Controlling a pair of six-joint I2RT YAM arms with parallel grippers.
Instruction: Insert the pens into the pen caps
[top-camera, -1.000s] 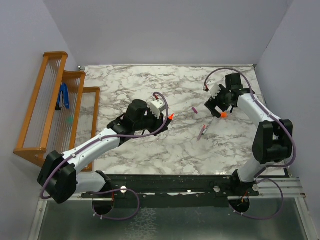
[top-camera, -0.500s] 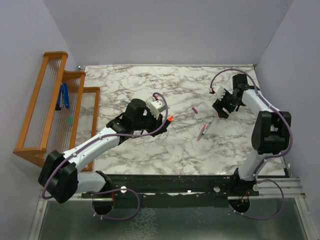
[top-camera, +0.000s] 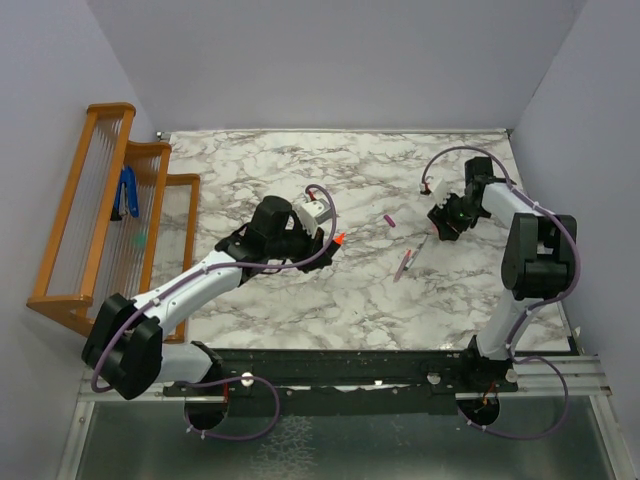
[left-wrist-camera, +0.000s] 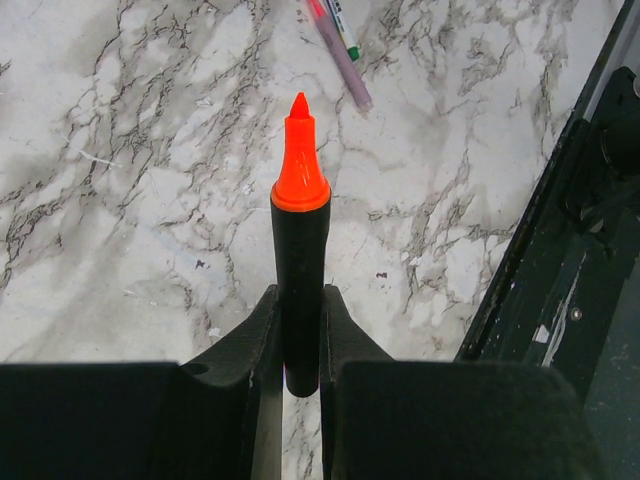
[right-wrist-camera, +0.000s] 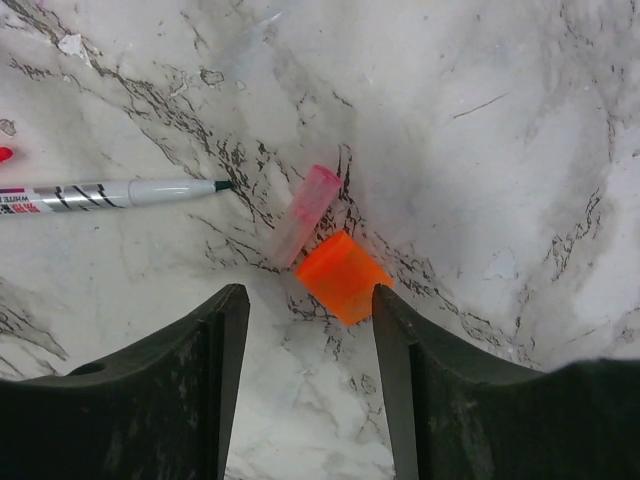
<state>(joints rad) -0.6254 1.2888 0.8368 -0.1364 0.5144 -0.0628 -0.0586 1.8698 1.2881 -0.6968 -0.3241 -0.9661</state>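
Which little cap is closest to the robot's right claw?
The orange cap, right at the open right gripper. The pink cap lies just beyond it; the magenta cap is farther off.

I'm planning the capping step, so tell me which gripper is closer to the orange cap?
Right. The right gripper hangs open directly over the orange cap, with a finger on either side. The left gripper is well away to the left, shut on the black marker.
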